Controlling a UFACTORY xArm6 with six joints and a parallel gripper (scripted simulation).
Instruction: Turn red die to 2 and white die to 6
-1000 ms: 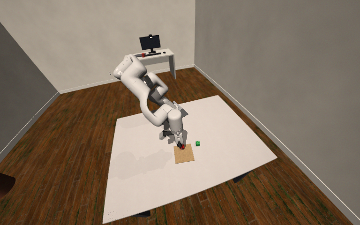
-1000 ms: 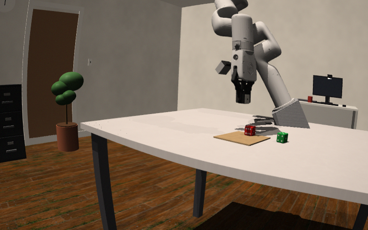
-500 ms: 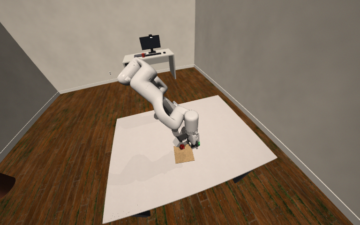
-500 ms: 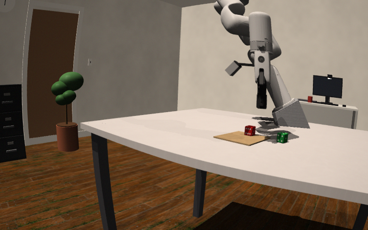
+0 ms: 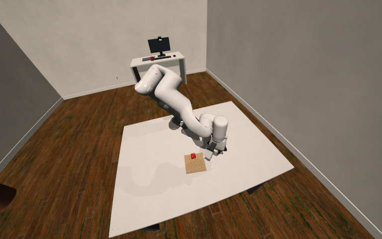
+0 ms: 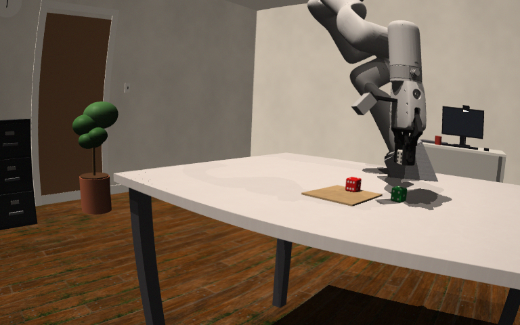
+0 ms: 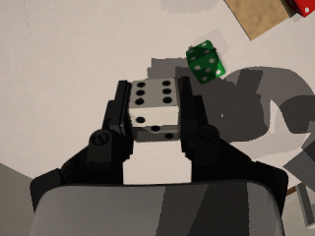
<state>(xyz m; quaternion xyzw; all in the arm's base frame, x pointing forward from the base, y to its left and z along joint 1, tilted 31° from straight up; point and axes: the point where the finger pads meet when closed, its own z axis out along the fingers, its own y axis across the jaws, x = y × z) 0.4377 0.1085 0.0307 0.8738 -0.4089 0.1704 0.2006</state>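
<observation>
My gripper is shut on the white die and holds it in the air above the table, off the mat; it shows in the exterior view between the dark fingers. The face with six pips points toward the wrist camera. The green die lies on the bare table below, beside the mat's edge. The red die lies flat on the tan mat near its far edge; both also show in the top view, the die on the mat. In the top view the arm hides the white and green dice.
The arm's base stands on the table behind the dice. A desk with a monitor stands by the far wall. A potted plant stands on the floor at the left.
</observation>
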